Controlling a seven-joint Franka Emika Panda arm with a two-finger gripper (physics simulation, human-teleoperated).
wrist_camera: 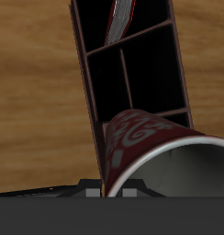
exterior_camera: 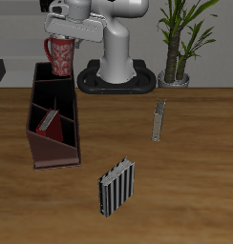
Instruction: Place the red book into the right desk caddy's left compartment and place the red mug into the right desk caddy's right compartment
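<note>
We hold the mug (exterior_camera: 60, 55) pinched in the gripper (exterior_camera: 61, 40), above the caddy's (exterior_camera: 39, 143) back end. The book (exterior_camera: 51, 119) already leans in the left compartment (exterior_camera: 49, 129). Next: lower the mug into the right compartment (wrist_camera: 141, 83), clearing its tall walls.

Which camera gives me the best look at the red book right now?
The exterior view. There the red book shows whole, leaning inside the desk caddy in its wider section. The wrist view catches only a cropped sliver of it at the frame's edge, beyond the red mug.
</note>
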